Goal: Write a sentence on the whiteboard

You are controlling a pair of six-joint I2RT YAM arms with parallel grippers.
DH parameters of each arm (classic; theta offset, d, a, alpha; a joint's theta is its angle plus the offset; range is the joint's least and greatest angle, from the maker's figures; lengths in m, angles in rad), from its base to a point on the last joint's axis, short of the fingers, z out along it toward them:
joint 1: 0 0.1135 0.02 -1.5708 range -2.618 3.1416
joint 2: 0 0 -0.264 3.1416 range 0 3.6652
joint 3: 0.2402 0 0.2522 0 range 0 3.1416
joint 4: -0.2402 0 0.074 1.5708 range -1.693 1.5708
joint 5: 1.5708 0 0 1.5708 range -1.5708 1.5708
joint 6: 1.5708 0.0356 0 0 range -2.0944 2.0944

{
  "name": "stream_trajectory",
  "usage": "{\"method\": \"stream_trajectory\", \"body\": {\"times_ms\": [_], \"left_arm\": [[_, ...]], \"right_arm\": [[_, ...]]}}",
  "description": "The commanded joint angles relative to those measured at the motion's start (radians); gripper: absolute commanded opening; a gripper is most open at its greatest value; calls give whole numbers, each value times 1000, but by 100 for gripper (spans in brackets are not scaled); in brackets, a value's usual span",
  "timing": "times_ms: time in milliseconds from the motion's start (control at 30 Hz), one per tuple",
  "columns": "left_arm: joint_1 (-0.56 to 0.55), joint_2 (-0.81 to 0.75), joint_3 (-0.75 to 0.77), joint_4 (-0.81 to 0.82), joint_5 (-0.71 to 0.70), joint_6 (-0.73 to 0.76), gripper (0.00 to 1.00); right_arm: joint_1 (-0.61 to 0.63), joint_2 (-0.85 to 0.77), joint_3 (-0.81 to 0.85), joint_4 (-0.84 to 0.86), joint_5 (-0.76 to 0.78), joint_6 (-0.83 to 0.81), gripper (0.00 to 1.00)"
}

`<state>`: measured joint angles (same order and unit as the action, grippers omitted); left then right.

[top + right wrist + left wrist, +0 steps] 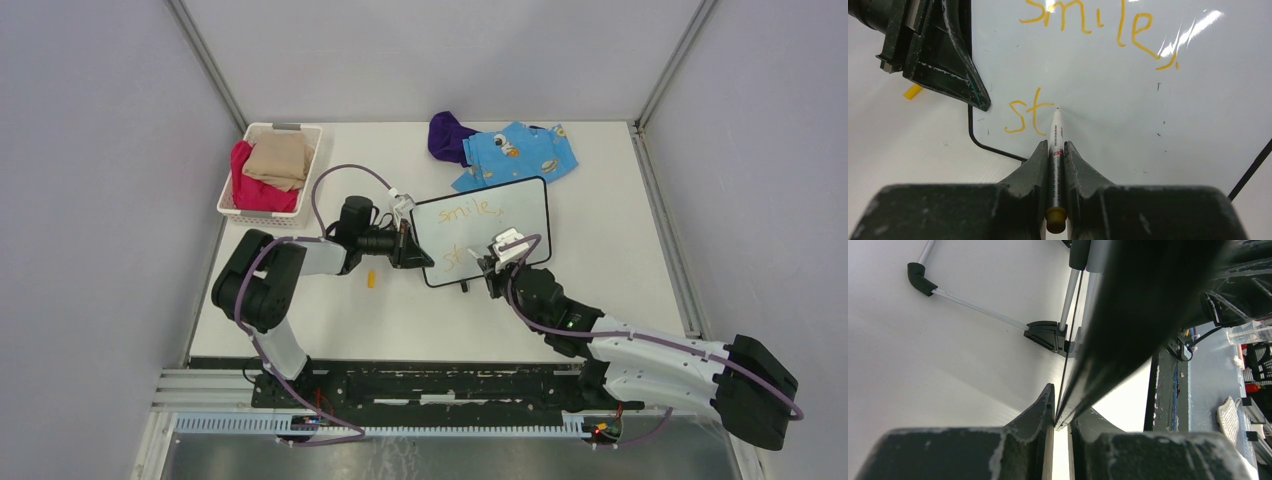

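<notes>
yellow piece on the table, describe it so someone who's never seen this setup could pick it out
On the white table, find the whiteboard near the middle, its left edge clamped by the left gripper. Just toward the arm bases from that gripper lies the yellow piece, on bare table. It is tiny, stubby and alone, touching nothing.

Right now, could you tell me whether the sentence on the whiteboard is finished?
Unfinished: the sentence reads "smile," then only "st"; the right hand holds the marker at the t.
</notes>
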<state>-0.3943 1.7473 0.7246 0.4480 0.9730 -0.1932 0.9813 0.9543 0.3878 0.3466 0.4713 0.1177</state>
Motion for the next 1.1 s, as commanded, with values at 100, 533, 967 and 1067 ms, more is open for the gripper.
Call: {"method": "stream_trajectory", "body": {"times_ms": [100,533,967,1067], "left_arm": [[-9,34,3,-78,-94,57,2],[-12,35,7,-86,-96,61,2],[-11,35,6,-86,-96,63,2],[-12,37,6,-86,-96,61,2]], "right_arm": [[-3,-3,-21,-9,20,16,0],[-3,32,4,13,79,7,0],[-3,60,23,50,28,-7,0],[-3,69,22,51,3,-7,0]]}}
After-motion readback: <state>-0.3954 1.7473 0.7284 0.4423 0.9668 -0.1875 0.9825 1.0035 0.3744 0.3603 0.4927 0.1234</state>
